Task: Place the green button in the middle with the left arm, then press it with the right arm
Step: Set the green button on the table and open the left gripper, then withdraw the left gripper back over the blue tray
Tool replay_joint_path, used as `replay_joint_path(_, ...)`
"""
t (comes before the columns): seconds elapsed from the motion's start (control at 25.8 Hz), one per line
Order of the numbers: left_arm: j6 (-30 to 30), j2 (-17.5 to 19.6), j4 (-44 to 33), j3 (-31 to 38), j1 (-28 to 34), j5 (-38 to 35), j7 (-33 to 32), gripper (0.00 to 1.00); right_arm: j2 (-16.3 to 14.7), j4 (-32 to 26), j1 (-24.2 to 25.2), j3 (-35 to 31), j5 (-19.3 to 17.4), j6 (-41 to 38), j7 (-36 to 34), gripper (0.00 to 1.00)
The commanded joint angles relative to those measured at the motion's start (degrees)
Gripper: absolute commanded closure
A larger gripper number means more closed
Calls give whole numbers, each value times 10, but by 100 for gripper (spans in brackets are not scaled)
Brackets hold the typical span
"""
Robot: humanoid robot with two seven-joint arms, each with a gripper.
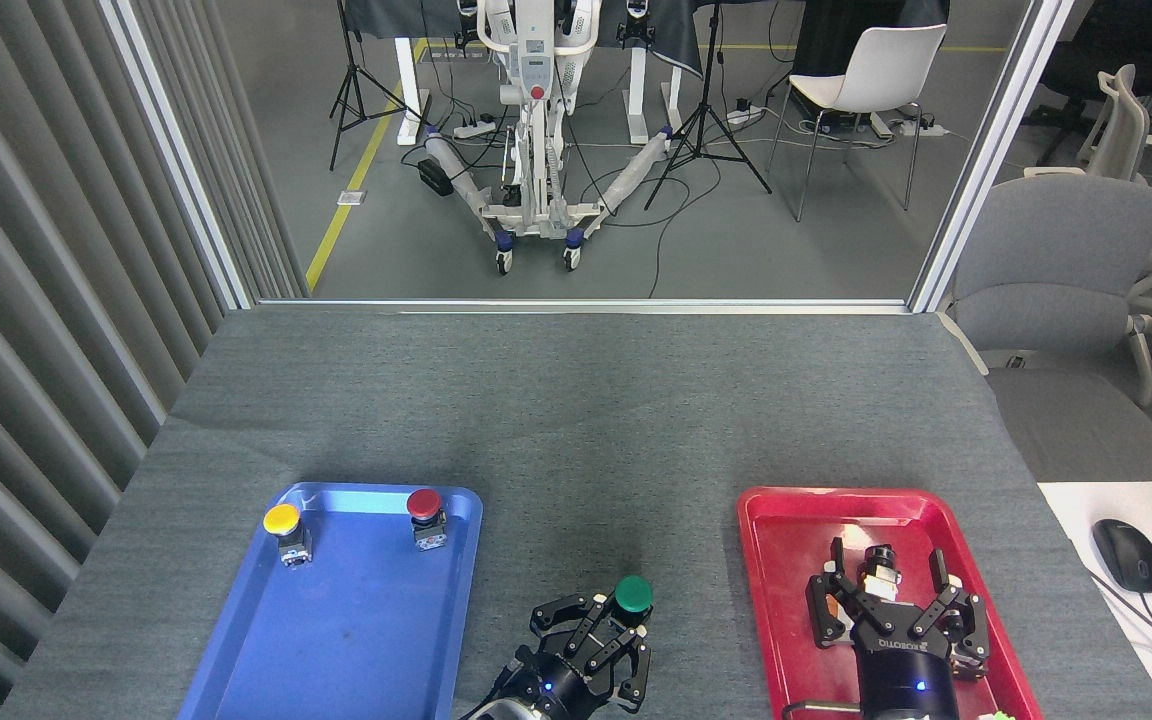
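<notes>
Your left gripper (614,622) sits low between the two trays, over the bare grey tablecloth (576,420), with its fingers closed on the grey base of the green button (633,594). The button's round cap faces up just past the fingertips, and it lies in the open strip between the blue tray (236,640) and the red tray (766,600), clear of both. You cannot tell whether its base touches the cloth.

In the blue tray you have the yellow button (283,520) at the far left corner and the red button (424,504) at the far right, both upright and well apart.

Your right gripper (891,585) hangs over the red tray with its fingers spread wide; a small dark cylindrical part (879,565) shows between them, not gripped
</notes>
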Motion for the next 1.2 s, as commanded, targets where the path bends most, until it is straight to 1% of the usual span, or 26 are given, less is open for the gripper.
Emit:
replay_joint_path(0.0,4,0,4,1,-2,4,7,77,0,0,0,0,0,0,0,0)
replay_joint_path(0.08,4,0,11,1,-3,8,31,57,-1,0,0,0,0,0,0,0)
replay_joint_path(0.12,4,0,11,1,-3,12,42,54,0,0,0,0,0,0,0,0)
replay_joint_path(0.15,3,0,12,1,-2,13,48,53,-1,0,1,0,0,-1,0,0)
replay_joint_path(0.23,3,0,12,-1,-2,14,50,49,-1,1,1,0,0,0,0,0)
replay_joint_path(0.27,3,0,12,-1,-3,14,51,44,-1,1,1,0,0,-1,0,0)
replay_joint_path(0.35,3,0,11,-2,-2,14,54,42,1,3,1,0,-1,0,0,0)
replay_joint_path(0.46,3,0,11,-3,-2,13,57,34,2,3,1,0,0,0,0,0)
replay_joint_path(0.54,3,0,11,-2,-2,14,57,9,2,4,1,0,0,0,0,0)
replay_joint_path(0.58,3,0,11,-2,-2,14,57,4,2,3,1,0,0,0,0,0)
replay_joint_path(0.62,3,0,8,-1,-2,14,57,2,1,4,1,0,0,0,0,0)
replay_joint_path(0.77,2,0,-6,-1,1,14,57,1,1,4,1,-1,0,0,0,0)
replay_joint_path(0.85,3,0,-35,0,7,13,57,1,4,4,1,0,0,0,0,0)
replay_joint_path(0.93,5,6,-83,3,36,11,57,1,7,3,1,0,0,0,0,0)
replay_joint_path(0.97,7,16,-118,8,55,13,57,1,7,3,0,-1,-1,0,0,0)
replay_joint_path(1.08,45,76,-229,61,107,14,51,1,7,4,-2,-1,-2,0,0,0)
replay_joint_path(1.16,61,95,-274,105,145,17,48,1,7,4,0,0,-2,0,0,0)
